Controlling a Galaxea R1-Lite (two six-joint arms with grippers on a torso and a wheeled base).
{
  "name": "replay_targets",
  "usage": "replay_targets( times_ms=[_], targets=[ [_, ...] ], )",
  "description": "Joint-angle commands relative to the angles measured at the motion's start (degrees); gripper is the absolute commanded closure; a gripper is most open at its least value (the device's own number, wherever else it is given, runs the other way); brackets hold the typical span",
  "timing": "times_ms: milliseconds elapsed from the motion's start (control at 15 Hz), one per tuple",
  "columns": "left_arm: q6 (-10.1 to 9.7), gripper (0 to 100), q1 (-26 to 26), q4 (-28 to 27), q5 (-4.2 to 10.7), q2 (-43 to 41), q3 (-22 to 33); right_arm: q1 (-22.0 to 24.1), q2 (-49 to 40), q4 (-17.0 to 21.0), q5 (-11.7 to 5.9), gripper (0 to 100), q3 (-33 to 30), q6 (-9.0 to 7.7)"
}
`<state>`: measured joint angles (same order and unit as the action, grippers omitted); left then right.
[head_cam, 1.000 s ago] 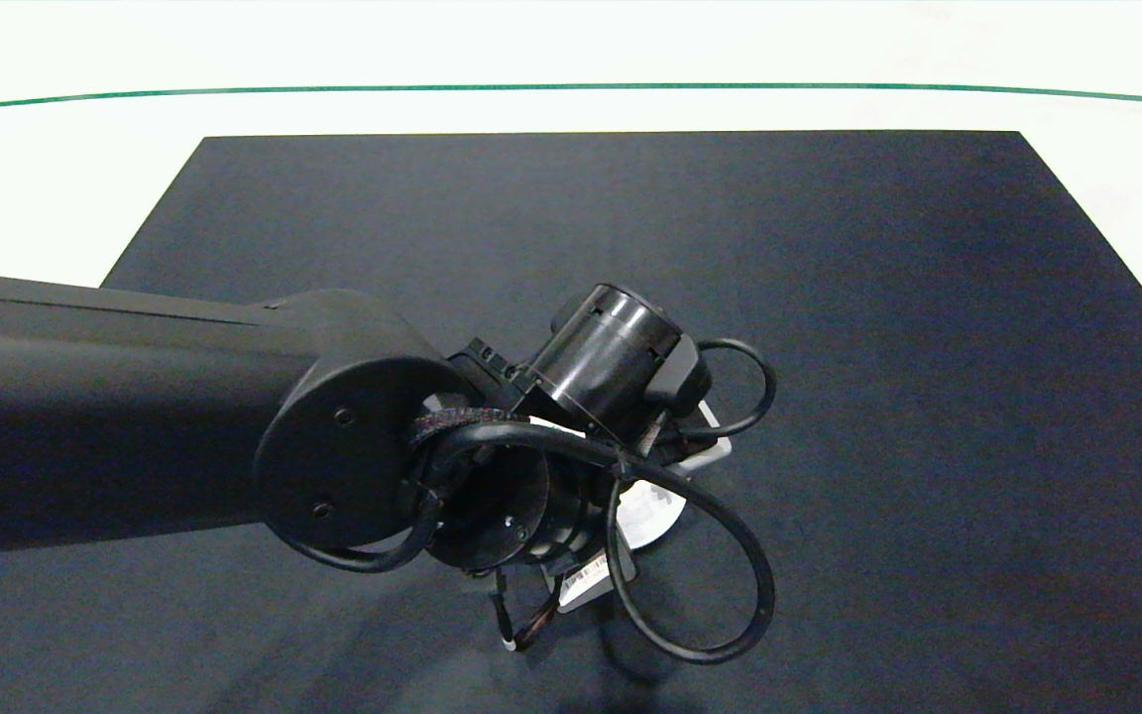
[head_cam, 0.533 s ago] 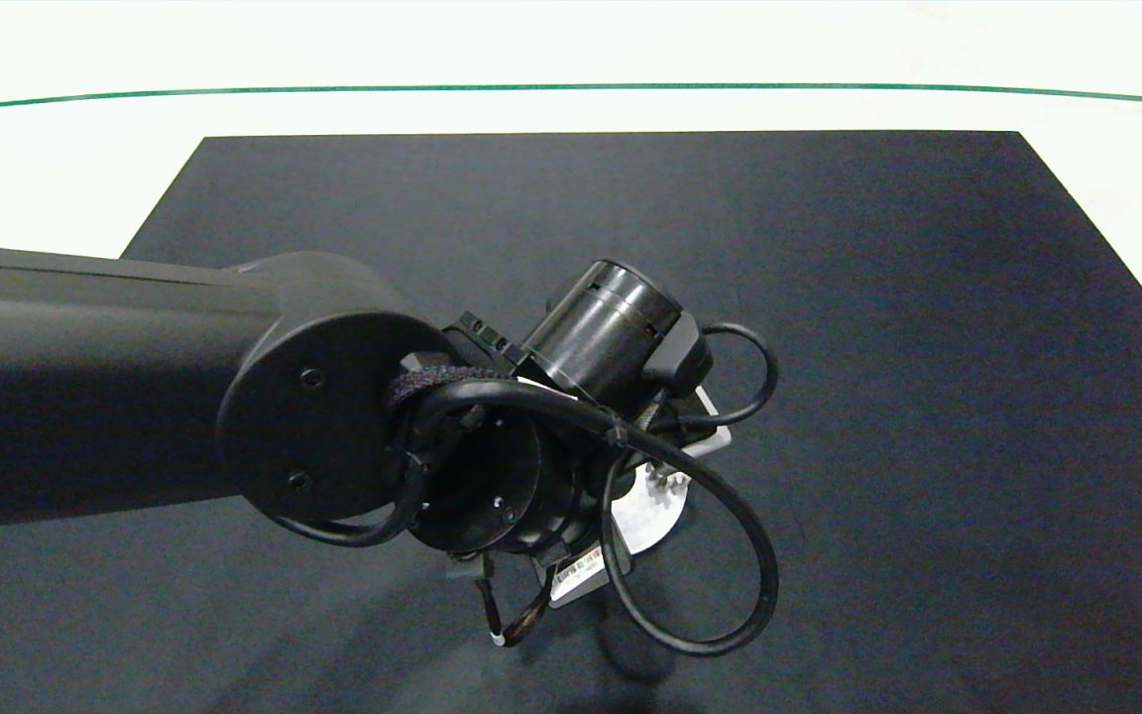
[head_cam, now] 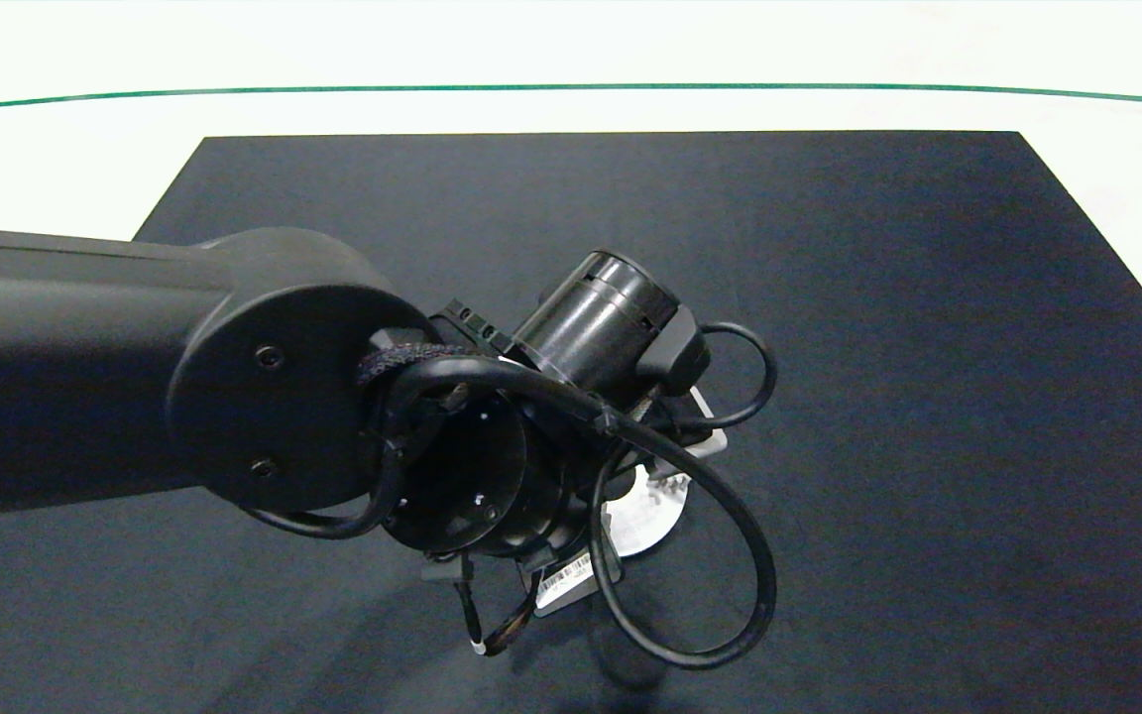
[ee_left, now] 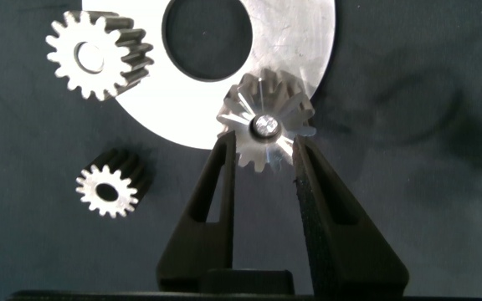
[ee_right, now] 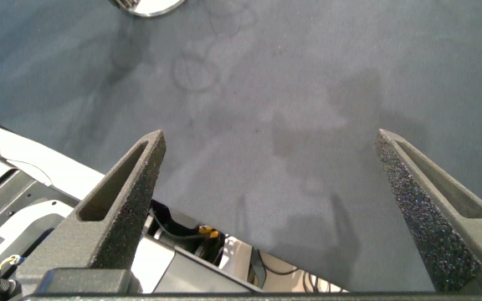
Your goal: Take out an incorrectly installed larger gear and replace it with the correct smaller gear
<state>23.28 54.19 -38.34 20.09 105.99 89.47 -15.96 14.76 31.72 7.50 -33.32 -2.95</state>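
Pinching the larger gear [ee_left: 264, 127] on the plate's [ee_left: 308, 42] edge, the left gripper [ee_left: 262, 155] held; the right gripper [ee_right: 279, 167] gaped wide.

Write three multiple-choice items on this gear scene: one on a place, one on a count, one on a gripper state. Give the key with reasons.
1. Where is the silver spiky-toothed larger gear?
A. On the round silver metal plate's edge, between the left gripper's fingers
B. On the black mat, away from the plate
C. Between the right gripper's fingers

2. How many small blunt-toothed silver gears show in the left wrist view?
A. None
B. Two
C. Four

3. How does the right gripper stand?
A. Shut on a gear
B. Shut on nothing
C. Open, holding nothing

Key: 1 A, the fingers flank the larger gear on the plate's rim. 2 B, one smaller gear overlaps the plate's edge, another lies on the mat. 3 C, its fingers stand wide apart over bare mat.
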Motion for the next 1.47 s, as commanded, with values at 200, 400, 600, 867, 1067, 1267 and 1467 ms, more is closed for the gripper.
replay_targets(
  times_ms=[200,400,600,867,1067,1267,1467],
  targets=[
    [-2.19,0,-0.1,-0.3,0.12,-0.1,0.4,0.0,-0.2,0.6,0.06,0,0.0,-0.04],
    [-2.19,0,-0.7,-0.3,0.12,0.5,0.4,-0.1,0.3,0.8,0.06,0,0.1,-0.13],
    [-2.54,0,-0.8,-0.3,0.04,1.6,0.7,0.0,0.4,0.8,0.06,0,0.1,-0.13],
    [-2.72,0,-0.8,-0.2,0.04,2.5,0.9,0.0,0.8,0.8,0.06,0,0.1,-0.21],
    [-4.39,0,-0.9,-0.2,0.04,3.4,0.8,0.0,0.7,0.9,0.06,0,0.3,-0.21],
    [-4.48,0,-1.0,-0.2,0.04,4.4,0.9,-0.1,0.5,0.8,0.06,0,0.7,-0.21],
    [-4.48,0,-1.0,-0.2,0.04,5.3,1.2,-0.1,0.5,0.8,0.06,0,0.7,-0.21]
  ],
)
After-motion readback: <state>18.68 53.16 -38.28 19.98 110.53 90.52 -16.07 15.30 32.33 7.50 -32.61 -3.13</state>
